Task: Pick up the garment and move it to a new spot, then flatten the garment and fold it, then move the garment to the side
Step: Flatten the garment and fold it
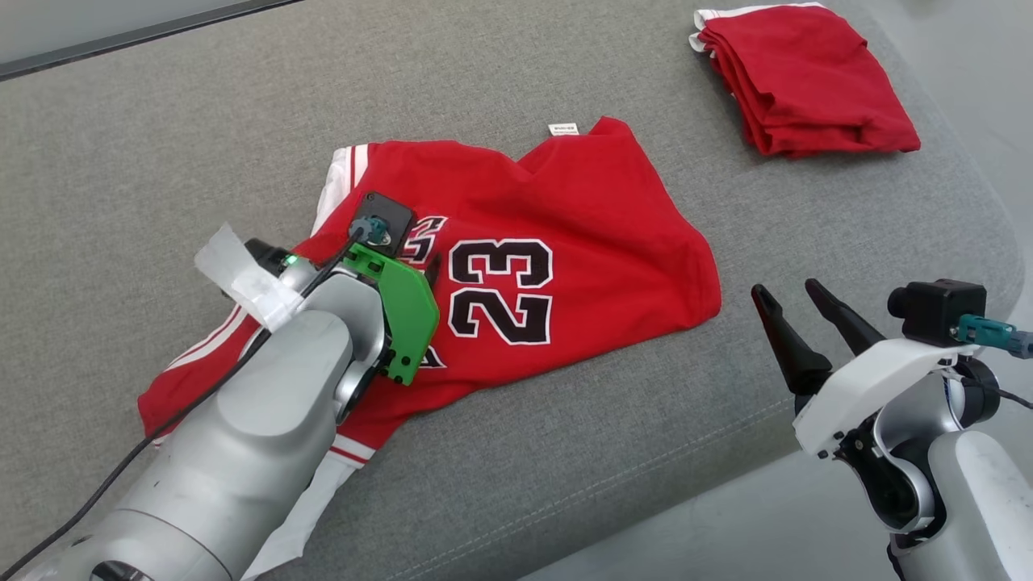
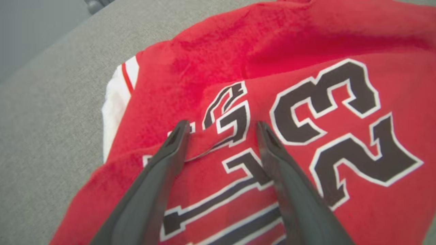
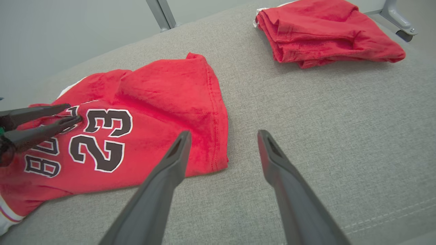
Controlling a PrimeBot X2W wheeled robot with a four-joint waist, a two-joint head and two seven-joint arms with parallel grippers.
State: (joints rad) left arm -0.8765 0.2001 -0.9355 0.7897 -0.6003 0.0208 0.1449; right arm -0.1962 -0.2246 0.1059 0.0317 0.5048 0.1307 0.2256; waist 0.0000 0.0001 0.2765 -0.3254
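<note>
A folded red cloth (image 1: 803, 81) sits far right on the gray cushion (image 1: 565, 452), well apart from my shirt. The red shirt (image 1: 597, 210) lies crumpled in the middle, with a black 23 and white trim. My left gripper (image 2: 221, 127) hangs over it, jaws wide, empty. My right gripper (image 1: 785, 287) is near, wide too. Two red cloths, two grippers.

Red number-23 jersey (image 1: 565, 242) lies rumpled on grey cushion (image 1: 161, 145).

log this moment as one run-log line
jersey: rumpled on grey cushion | left jaws: open over its lettering | right jaws: open, right of jersey | held: nothing | folded red garment: far right
</note>
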